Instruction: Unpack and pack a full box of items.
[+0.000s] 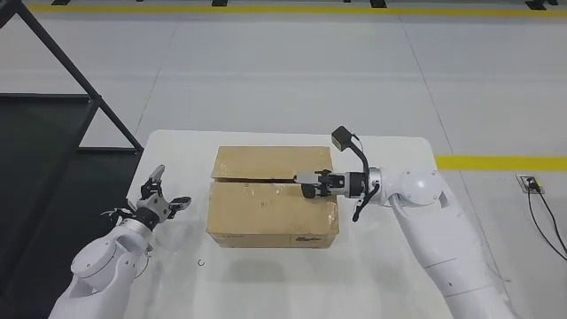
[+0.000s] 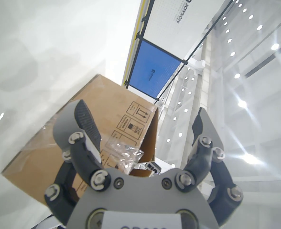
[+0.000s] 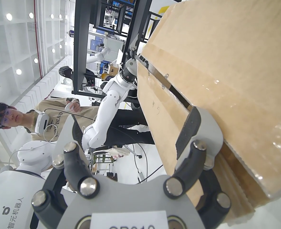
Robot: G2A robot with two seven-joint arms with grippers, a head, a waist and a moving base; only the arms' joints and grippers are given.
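A brown cardboard box stands in the middle of the white table. Its top flaps lie almost flat, with a dark slit along the seam. My right gripper is over the box top at the seam, open; one fingertip rests at the edge of the flap gap. My left gripper is beside the box's left end, a little apart from it, open with nothing held. The left wrist view shows the box side with printed handling symbols and crumpled clear tape.
A small ring-like scrap lies on the table in front of the box. A black metal frame stands just off the table's left side. Bare table surrounds the box.
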